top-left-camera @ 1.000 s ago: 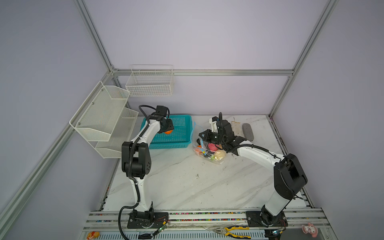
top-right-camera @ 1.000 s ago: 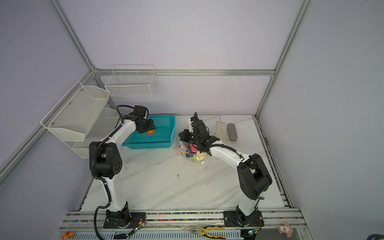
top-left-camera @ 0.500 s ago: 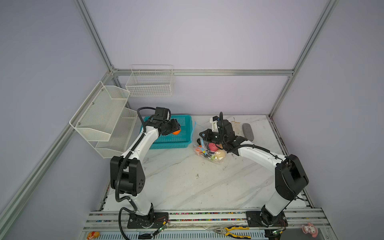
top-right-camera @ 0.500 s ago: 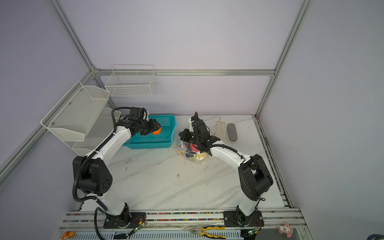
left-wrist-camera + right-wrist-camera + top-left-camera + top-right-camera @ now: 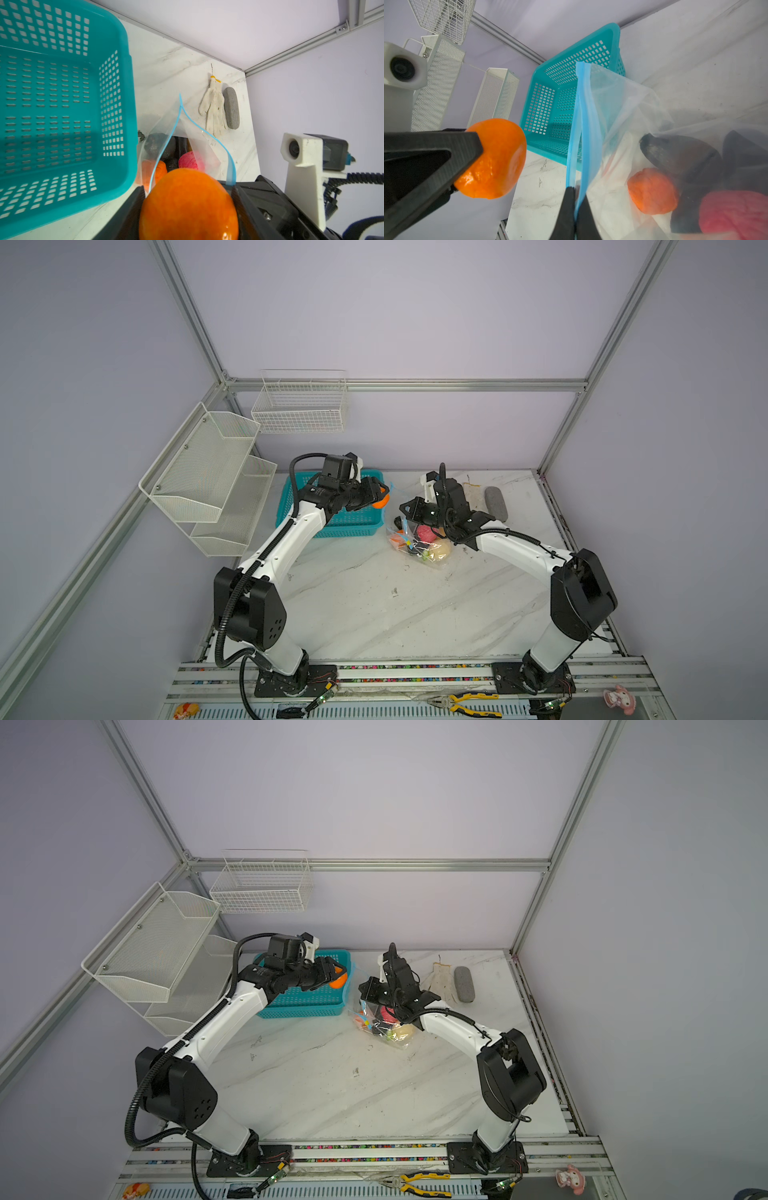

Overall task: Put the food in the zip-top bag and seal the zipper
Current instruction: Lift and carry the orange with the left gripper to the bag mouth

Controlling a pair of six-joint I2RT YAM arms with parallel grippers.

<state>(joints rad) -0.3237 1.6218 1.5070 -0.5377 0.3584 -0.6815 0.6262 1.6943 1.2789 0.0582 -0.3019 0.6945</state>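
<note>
The left hand (image 5: 187, 197) is pressed onto an orange ball (image 5: 188, 205), one finger on each side of it. In a top view the ball (image 5: 381, 499) hangs in the air above the right-hand rim of a teal basket (image 5: 332, 526), just left of centre in the frame.

The right hand (image 5: 574, 195) is pressed together, pinching the blue strip (image 5: 577, 124) along the mouth of a clear bag (image 5: 623, 104). It holds that edge up, and the two sides of the strip (image 5: 230, 166) stand apart, so the mouth is open. The ball is near the mouth, outside the bag.

The bag (image 5: 419, 543) sits on the tabletop (image 5: 374, 593) just right of the basket, near the centre in both top views. Inside it lie an orange lump (image 5: 652, 191), a pink ball (image 5: 733, 212), a dark eggplant (image 5: 679, 153) and a cream ball (image 5: 442, 548).

Behind the bag, toward the upper right of the tabletop, a white glove (image 5: 214, 108) lies beside a grey oblong pad (image 5: 231, 110).
</note>
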